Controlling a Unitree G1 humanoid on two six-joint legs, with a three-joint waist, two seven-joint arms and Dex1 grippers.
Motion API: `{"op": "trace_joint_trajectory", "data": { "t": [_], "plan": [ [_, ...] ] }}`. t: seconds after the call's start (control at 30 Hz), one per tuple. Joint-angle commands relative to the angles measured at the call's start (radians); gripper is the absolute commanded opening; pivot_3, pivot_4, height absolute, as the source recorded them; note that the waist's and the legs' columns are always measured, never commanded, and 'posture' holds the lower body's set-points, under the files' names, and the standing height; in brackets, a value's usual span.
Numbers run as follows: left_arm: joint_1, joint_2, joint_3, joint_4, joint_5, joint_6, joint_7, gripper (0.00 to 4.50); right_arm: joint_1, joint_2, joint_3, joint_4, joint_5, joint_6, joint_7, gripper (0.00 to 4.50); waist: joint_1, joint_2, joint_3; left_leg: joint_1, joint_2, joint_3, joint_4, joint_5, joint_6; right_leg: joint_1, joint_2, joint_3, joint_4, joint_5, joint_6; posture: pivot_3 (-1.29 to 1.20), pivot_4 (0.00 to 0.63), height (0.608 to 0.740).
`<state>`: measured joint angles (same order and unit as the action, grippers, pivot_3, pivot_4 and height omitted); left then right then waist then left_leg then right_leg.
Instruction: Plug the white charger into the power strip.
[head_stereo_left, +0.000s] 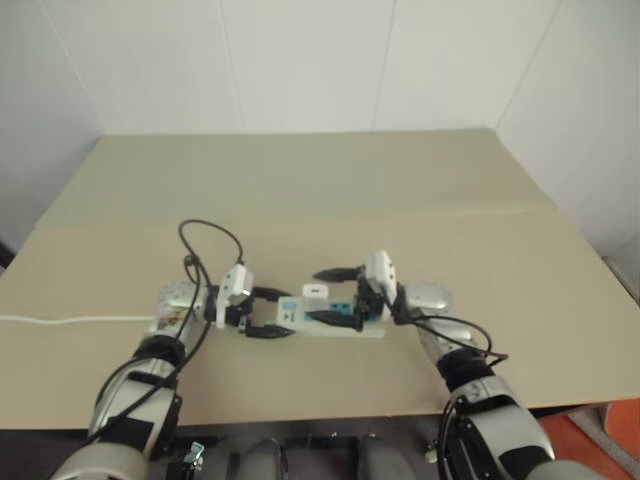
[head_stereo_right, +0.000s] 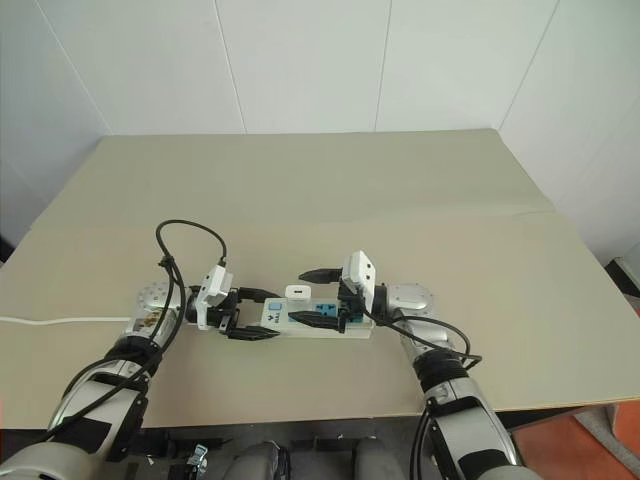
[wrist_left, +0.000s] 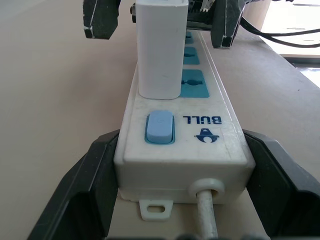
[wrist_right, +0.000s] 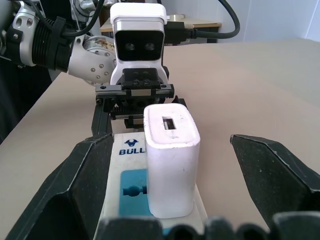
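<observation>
Charger (wrist_right: 171, 159) stands seated in the power strip (wrist_left: 216, 131); right gripper (wrist_right: 170, 175) wide open, empty; left gripper (wrist_left: 182, 187) is releasing the strip. Next: withdraw.

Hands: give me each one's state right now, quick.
Left hand: opening around the switch end of the power strip, a finger on each side.
Right hand: open, fingers apart on either side of the white charger, not touching it.
</observation>
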<state>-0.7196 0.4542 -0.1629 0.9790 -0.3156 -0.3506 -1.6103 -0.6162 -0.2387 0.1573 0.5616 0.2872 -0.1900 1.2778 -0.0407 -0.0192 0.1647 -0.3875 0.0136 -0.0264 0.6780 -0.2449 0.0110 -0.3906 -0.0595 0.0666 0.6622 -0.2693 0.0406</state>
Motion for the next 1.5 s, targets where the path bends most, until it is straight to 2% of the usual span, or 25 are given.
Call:
{"op": "trace_joint_trajectory", "data": {
  "t": [0.03, 0.07, 0.2, 0.3, 0.43, 0.63, 0.77, 0.9, 1.5],
  "plan": [
    [-0.011, 0.010, -0.003, -0.011, -0.002, 0.061, -0.004, 4.18, 0.011, -0.020, -0.008, -0.020, -0.002, -0.009, 0.023, 4.50, -0.001, 0.000, 0.000, 0.000, 0.000, 0.000, 0.000, 0.000, 0.000, 0.000, 0.000, 0.000, 0.000, 0.000, 0.000, 0.00, 0.150, 0.740],
    [-0.012, 0.007, 0.009, -0.025, -0.023, 0.070, -0.004, 4.49, 0.012, -0.027, -0.009, -0.030, 0.001, -0.008, 0.029, 4.50, -0.002, 0.000, 0.000, 0.000, 0.000, 0.000, 0.000, 0.000, 0.000, 0.000, 0.000, 0.000, 0.000, 0.000, 0.000, 0.00, 0.150, 0.740],
    [-0.010, 0.008, 0.059, -0.111, -0.103, 0.119, -0.004, 4.49, 0.019, -0.058, -0.031, -0.089, 0.022, 0.003, 0.033, 4.50, -0.001, -0.001, 0.001, -0.002, 0.000, 0.000, 0.000, 0.000, 0.000, -0.002, 0.000, 0.000, 0.000, 0.000, 0.000, 0.00, 0.150, 0.740],
    [0.018, 0.044, 0.119, -0.245, -0.158, 0.173, -0.004, 4.49, 0.033, -0.116, -0.060, -0.173, 0.040, 0.025, 0.030, 4.50, -0.002, -0.001, 0.001, -0.007, 0.000, 0.000, 0.000, 0.000, 0.000, -0.008, 0.000, 0.000, 0.001, 0.000, 0.000, 0.00, 0.150, 0.740],
    [0.072, 0.211, 0.179, -0.425, -0.255, 0.291, -0.004, 4.49, 0.091, -0.290, -0.160, -0.360, 0.106, 0.100, 0.035, 4.50, -0.005, 0.000, 0.001, -0.017, 0.001, -0.001, 0.000, 0.000, 0.000, -0.018, 0.000, 0.000, 0.002, 0.000, 0.000, 0.00, 0.150, 0.740],
    [0.164, 0.546, 0.118, -0.402, -0.278, 0.253, -0.004, 4.49, 0.254, -0.673, -0.325, -0.512, 0.132, 0.161, 0.169, 4.50, 0.000, 0.001, 0.003, -0.017, 0.001, 0.000, -0.003, 0.000, 0.000, -0.019, -0.001, 0.000, -0.004, 0.000, 0.000, 0.00, 0.150, 0.740],
    [0.212, 0.641, 0.112, -0.394, -0.321, 0.235, -0.004, 4.49, 0.362, -0.822, -0.418, -0.510, 0.116, 0.138, 0.187, 4.50, 0.005, 0.001, 0.004, -0.015, 0.001, 0.001, -0.004, 0.000, 0.000, -0.016, -0.001, 0.000, -0.005, 0.000, 0.000, 0.00, 0.150, 0.740],
    [0.245, 0.657, 0.121, -0.401, -0.346, 0.240, -0.004, 4.49, 0.453, -0.875, -0.492, -0.500, 0.103, 0.123, 0.173, 4.50, 0.007, 0.001, 0.004, -0.011, 0.002, 0.006, -0.003, 0.000, 0.000, -0.012, 0.000, 0.000, -0.005, 0.000, 0.000, 0.00, 0.150, 0.740],
    [0.216, 0.573, 0.127, -0.417, -0.323, 0.272, -0.004, 4.49, 0.654, -0.864, -0.652, -0.623, 0.113, 0.119, 0.118, 4.50, 0.007, 0.000, 0.005, -0.013, 0.002, 0.011, -0.002, 0.000, 0.000, -0.013, 0.000, 0.001, -0.005, 0.000, 0.000, 0.00, 0.150, 0.740]
  ]
}}
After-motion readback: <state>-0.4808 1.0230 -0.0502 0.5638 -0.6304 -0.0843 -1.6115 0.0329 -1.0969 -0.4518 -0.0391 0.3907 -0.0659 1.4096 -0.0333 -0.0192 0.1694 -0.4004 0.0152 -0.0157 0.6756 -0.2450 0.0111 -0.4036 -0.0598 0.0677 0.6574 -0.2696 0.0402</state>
